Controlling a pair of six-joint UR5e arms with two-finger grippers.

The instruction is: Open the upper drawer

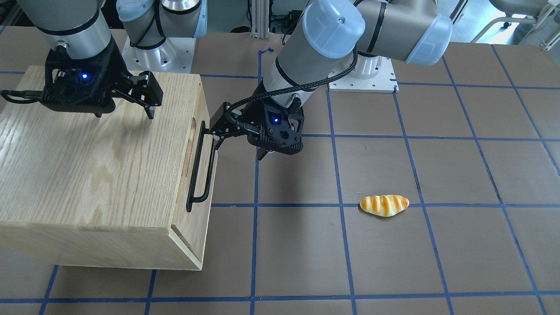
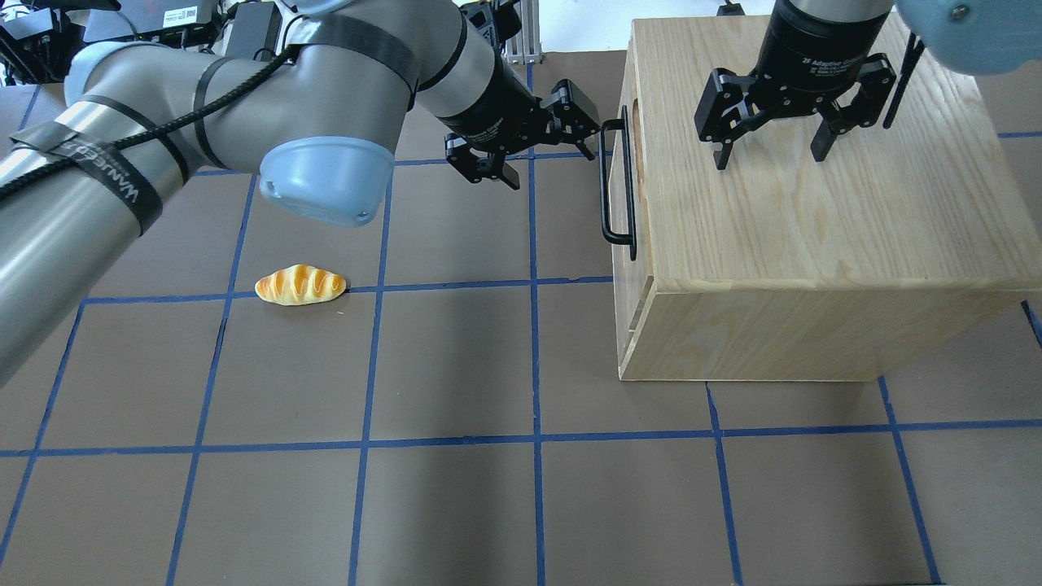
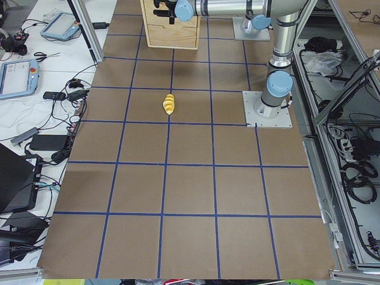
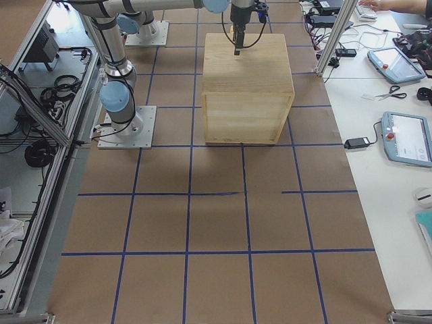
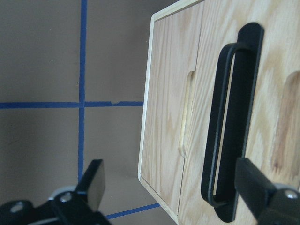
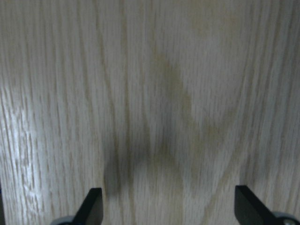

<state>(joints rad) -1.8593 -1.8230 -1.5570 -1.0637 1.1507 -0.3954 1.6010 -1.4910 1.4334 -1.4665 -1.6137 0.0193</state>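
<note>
Nearest my left wrist camera are two black fingertips [image 5: 91, 183], spread wide. Past them is the front of the upper drawer [image 5: 281, 61], shut flush with the cabinet [image 2: 814, 244]. Its long black handle [image 5: 241, 117] runs along the front just under the cabinet's top edge, with an oblong slot [image 5: 286, 117] beside it. A lower panel [image 5: 168, 93] with its own slot adjoins the drawer front. The cabinet stands on the tabletop [image 2: 456, 366] on my right side, with its front facing my left. From that front, brown tabletop marked with blue tape lines stretches away. A bread roll [image 2: 300, 285] lies on it, well apart from the cabinet.

My left hand [image 1: 215, 129] is spread fully apart and holds nothing. It sits at one end of the handle, with one fingertip just beside the bar; I cannot tell whether it touches. My right hand [image 2: 772, 150] is also apart and empty. Its fingertips point down at the cabinet's top, very near the wood, and I cannot tell whether they rest on it.

My left arm [image 2: 203, 138] reaches in from my left, and its hand points mostly down, tilted toward the drawer front. My right arm [image 1: 65, 22] comes down from above the cabinet, wrist vertical.
</note>
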